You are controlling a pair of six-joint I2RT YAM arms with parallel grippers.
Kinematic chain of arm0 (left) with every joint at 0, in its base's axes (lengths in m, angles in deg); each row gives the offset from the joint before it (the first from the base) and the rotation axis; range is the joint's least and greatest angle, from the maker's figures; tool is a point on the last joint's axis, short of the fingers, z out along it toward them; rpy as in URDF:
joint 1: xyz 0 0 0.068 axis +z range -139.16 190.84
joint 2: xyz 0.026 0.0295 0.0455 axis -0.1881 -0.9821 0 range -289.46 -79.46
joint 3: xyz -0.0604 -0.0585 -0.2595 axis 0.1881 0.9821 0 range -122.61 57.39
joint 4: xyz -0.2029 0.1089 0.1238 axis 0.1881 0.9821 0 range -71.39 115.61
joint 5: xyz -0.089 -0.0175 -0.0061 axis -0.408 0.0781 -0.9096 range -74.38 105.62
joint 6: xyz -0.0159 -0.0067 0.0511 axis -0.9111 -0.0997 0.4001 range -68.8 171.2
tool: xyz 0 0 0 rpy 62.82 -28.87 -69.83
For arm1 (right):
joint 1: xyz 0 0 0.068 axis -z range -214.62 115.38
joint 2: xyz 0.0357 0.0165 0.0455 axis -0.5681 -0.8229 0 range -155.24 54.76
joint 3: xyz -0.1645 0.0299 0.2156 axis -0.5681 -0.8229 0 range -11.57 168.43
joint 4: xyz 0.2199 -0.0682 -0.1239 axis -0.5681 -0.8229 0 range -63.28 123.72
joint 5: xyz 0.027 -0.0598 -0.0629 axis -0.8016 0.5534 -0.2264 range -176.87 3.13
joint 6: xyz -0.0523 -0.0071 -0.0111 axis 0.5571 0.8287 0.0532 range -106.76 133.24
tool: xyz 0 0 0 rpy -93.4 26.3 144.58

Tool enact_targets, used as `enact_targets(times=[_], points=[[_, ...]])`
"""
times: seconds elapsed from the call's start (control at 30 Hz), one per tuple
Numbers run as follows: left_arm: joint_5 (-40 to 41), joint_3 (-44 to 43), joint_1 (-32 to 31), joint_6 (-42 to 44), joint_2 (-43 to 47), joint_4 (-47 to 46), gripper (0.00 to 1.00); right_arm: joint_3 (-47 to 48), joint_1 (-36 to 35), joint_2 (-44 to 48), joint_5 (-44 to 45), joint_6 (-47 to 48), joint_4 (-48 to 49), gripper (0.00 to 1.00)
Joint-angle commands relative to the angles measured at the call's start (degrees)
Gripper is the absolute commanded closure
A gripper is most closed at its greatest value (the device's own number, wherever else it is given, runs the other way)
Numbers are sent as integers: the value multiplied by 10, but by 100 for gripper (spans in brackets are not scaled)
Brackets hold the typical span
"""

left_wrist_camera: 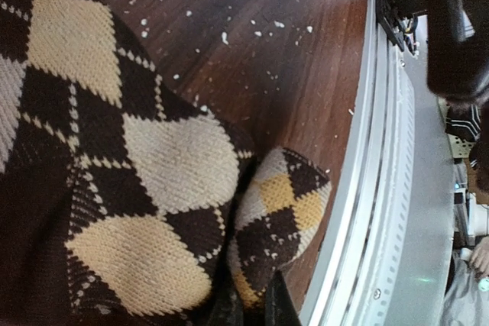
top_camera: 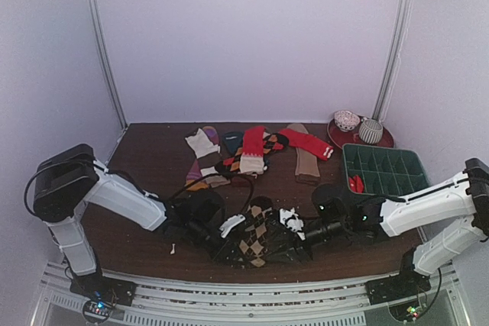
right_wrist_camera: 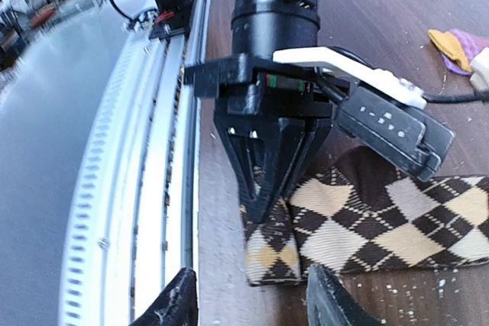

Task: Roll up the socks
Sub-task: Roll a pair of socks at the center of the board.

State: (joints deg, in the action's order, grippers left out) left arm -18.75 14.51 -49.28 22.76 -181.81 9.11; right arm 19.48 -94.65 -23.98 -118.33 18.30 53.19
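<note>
One dark table [top_camera: 153, 166] carries both socks: the red sock [top_camera: 304, 140] far back in a pile, the argyle sock [top_camera: 256, 243] by the near edge. The left gripper [right_wrist_camera: 263, 188] is pinched tight on the argyle's end, while the right gripper [right_wrist_camera: 252, 307] gapes empty just beside it. With only that narrow pinch, the cloth may slip free or drag over the edge.
</note>
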Motion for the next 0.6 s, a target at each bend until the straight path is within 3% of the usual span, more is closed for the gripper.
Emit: enact_targets(times=[0.0,0.3,0.57], points=[[-50,1,6,-15,-41,88,100,-14,-30,-17,92,102,49,50],[-40,7,21,-11,-46,99,100,20,-72,-129,82,133,68,49],[-31,10,22,-14,-47,99,100,21,-86,-167,126,122,105,52]])
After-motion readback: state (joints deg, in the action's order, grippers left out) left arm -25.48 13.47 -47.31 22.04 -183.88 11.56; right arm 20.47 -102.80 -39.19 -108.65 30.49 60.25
